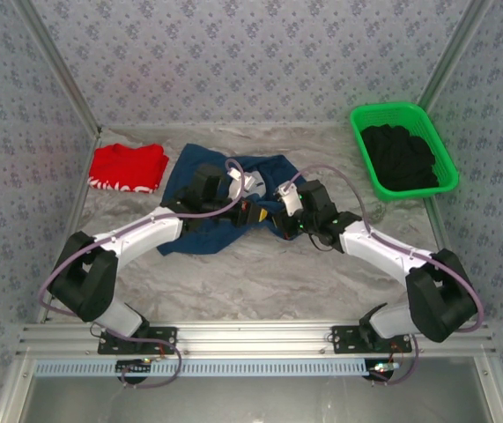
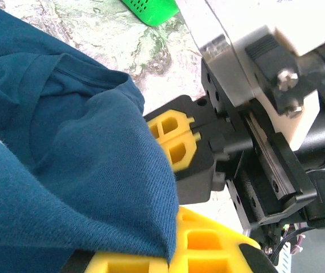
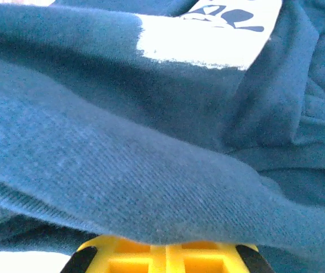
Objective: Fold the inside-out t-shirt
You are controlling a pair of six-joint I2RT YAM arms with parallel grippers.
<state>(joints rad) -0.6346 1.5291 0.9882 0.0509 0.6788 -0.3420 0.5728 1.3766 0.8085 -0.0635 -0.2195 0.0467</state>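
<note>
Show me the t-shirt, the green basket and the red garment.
t-shirt (image 1: pixel 271 167): top view, its upper right part.
green basket (image 1: pixel 392 108): top view, its far rim.
red garment (image 1: pixel 128 166): top view, its middle.

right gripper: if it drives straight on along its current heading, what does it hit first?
The inside-out t-shirt. In the right wrist view its blue cloth lies directly across the tips of the right gripper, with the white tag farther ahead. What sits behind the cloth is hidden.
</note>
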